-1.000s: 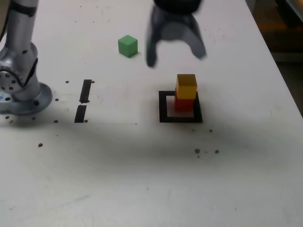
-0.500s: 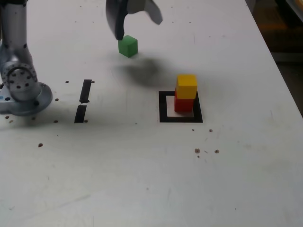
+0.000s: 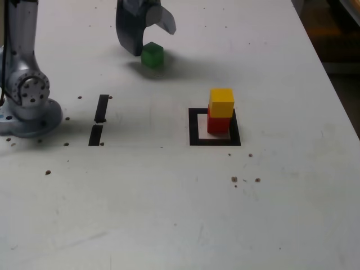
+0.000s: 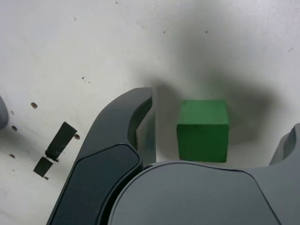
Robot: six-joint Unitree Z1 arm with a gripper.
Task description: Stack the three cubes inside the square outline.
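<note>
Robot test bench in a lab or workshop: bare white table (image 3: 169,225), speckled and scuffed, with the arm's metal base (image 3: 25,112) bolted on and black tape strips (image 3: 98,121) just beside that base.

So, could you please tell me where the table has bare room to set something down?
The table is bare in front of the square outline and to its right in the exterior view. It is crowded at the green cube, flanked by the open pincer.

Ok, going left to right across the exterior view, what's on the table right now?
Arm base → two short black strips → gripper → green cube → square outline holding the red cube with the yellow cube on top.
</note>
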